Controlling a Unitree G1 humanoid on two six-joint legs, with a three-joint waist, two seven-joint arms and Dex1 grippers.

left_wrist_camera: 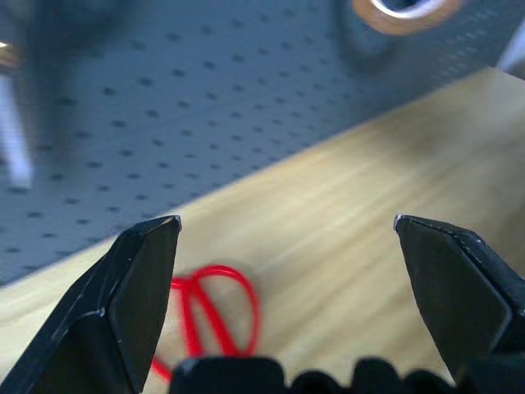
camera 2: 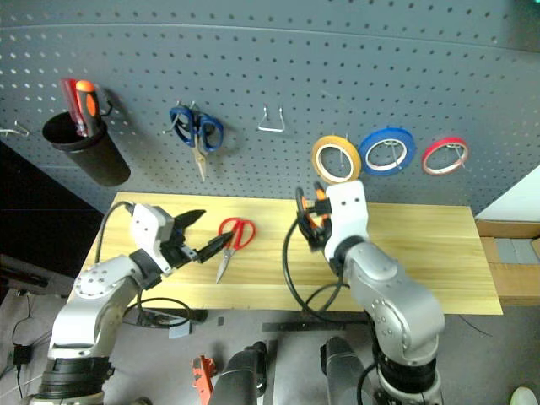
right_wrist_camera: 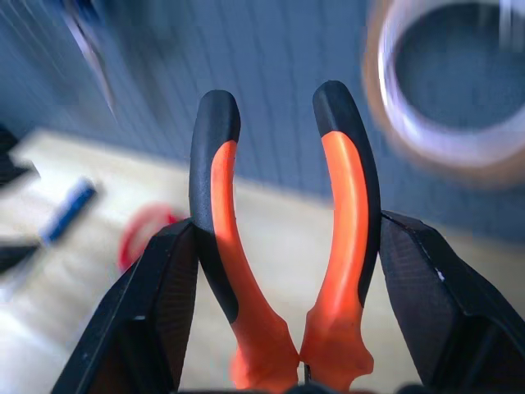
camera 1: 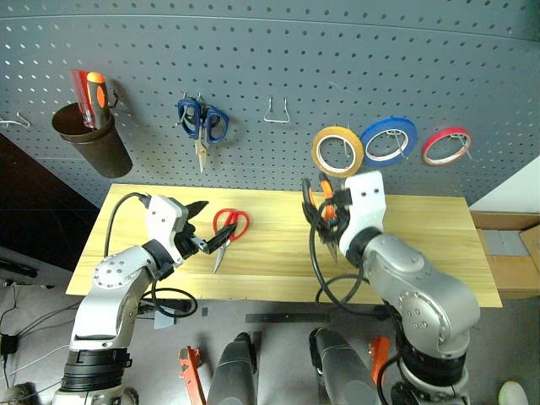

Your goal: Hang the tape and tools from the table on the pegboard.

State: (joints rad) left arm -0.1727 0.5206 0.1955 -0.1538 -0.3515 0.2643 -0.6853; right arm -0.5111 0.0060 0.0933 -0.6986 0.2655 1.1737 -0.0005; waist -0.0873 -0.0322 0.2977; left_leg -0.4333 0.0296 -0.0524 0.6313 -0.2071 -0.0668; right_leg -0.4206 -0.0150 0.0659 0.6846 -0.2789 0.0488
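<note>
The yellow tape (camera 1: 337, 151) hangs on the pegboard (camera 1: 278, 59); right end effector (right_wrist_camera: 283, 246) pinches the pliers (right_wrist_camera: 283, 271), left end effector (left_wrist_camera: 287, 238) spread, red scissors (camera 1: 228, 229) remain on desk (camera 1: 422, 245).

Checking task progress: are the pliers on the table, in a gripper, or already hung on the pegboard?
In a gripper. The right gripper is shut on the pliers, handles between its fingers, above the table, short of the pegboard.

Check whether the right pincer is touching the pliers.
Touching. In the right wrist view the right pincer has both black fingers pressed against the outer sides of the pliers, whose orange-and-black handles stand up between them.
</note>
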